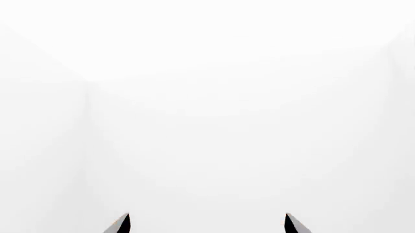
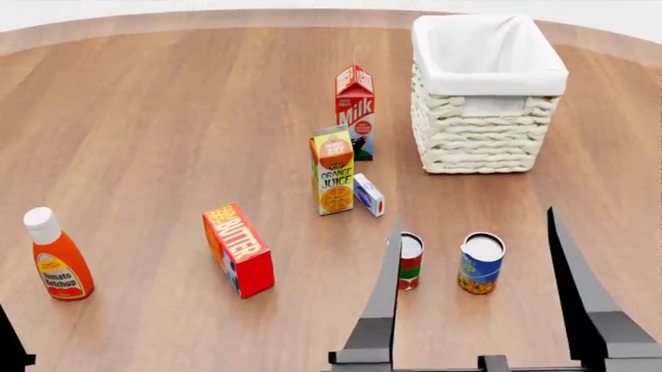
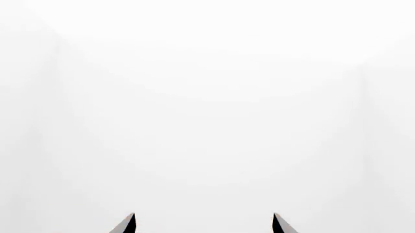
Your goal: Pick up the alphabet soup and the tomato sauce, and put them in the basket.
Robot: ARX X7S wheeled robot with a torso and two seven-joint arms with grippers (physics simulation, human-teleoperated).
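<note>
On the wooden surface (image 2: 155, 116), seen from the head camera, the alphabet soup (image 2: 481, 263) stands upright near the front edge, with the tomato sauce (image 2: 411, 261) just beside it at its 9 o'clock, the two cans apart. The basket (image 2: 484, 136) sits well apart from both cans, at about 12 o'clock from the alphabet soup, toward the back of the surface.

The right gripper (image 2: 470, 225) reaches in from the near edge, its jaws spread wide apart and holding nothing. Both cans lie between the two dark fingers (image 2: 574, 263): the tomato sauce sits right against the left finger, which overlaps its edge in this view, while the alphabet soup stands nearer the middle of the gap, clear of the right finger. Whether the jaws are down at can level or above cannot be told.

The right wrist view shows only two dark tips set apart against plain white. The left wrist view shows the left gripper (image 1: 207, 224) the same way, tips parted, nothing between them.

At about 11 o'clock from the cans stand an orange juice carton (image 2: 333, 170) and a milk carton (image 2: 355, 112).
</note>
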